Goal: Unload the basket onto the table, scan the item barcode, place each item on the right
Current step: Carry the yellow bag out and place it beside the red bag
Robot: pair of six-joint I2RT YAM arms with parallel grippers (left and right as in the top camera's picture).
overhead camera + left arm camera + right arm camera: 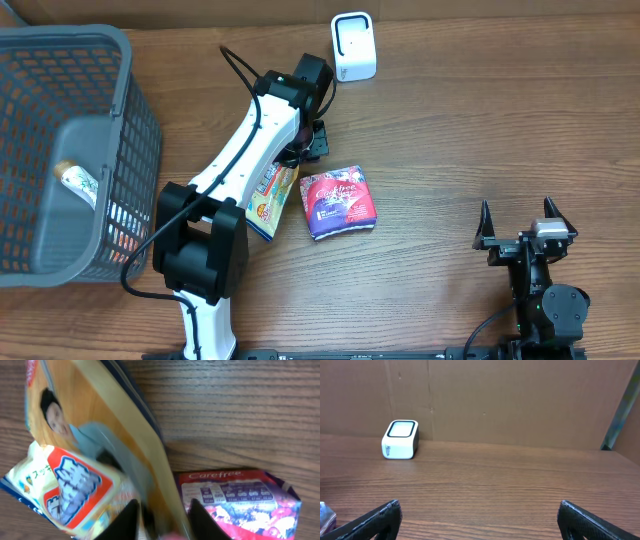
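A yellow and orange snack bag (268,198) lies on the wooden table, its upper end under my left gripper (306,146). In the left wrist view the bag (100,435) is blurred, and its thin edge runs between the gripper's (162,522) fingers. The jaws stand apart with gaps beside the edge, so the gripper is open. A purple Carefree pack (338,201) lies just right of the bag, also visible from the left wrist (235,497). The white barcode scanner (353,46) stands at the back (400,439). My right gripper (520,218) rests wide open at the front right, holding nothing (480,520).
A grey plastic basket (130,90) stands at the left with a small white item (80,182) inside. A brown cardboard wall (520,400) closes off the back of the table.
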